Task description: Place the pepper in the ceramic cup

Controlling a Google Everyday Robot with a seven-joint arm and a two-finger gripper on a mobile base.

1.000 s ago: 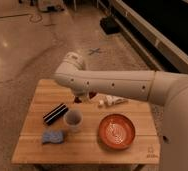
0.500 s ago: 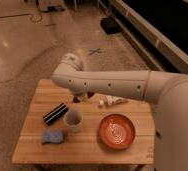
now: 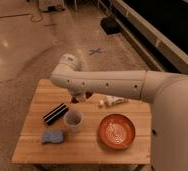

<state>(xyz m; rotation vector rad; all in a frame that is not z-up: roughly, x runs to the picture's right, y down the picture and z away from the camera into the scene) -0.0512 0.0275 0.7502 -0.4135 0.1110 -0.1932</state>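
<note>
My gripper (image 3: pixel 81 98) hangs below the wrist of the white arm, over the back middle of the wooden table (image 3: pixel 37 150). It is partly open and closing over the small dark red pepper (image 3: pixel 88 95), well above the table top. The white ceramic cup (image 3: pixel 73 120) stands upright in front of and slightly left of the gripper, a short way below it in the view. The cup's inside looks empty.
An orange-red patterned plate (image 3: pixel 116 131) sits at the front right. A black bar with white stripes (image 3: pixel 55 113) lies left of the cup. A blue sponge (image 3: pixel 53 136) lies at the front left. A small white object (image 3: pixel 110 102) lies behind the plate.
The arm has shifted slightly to the left with the pepper under the wrist. The cup, plate, bar and sponge have not moved.
</note>
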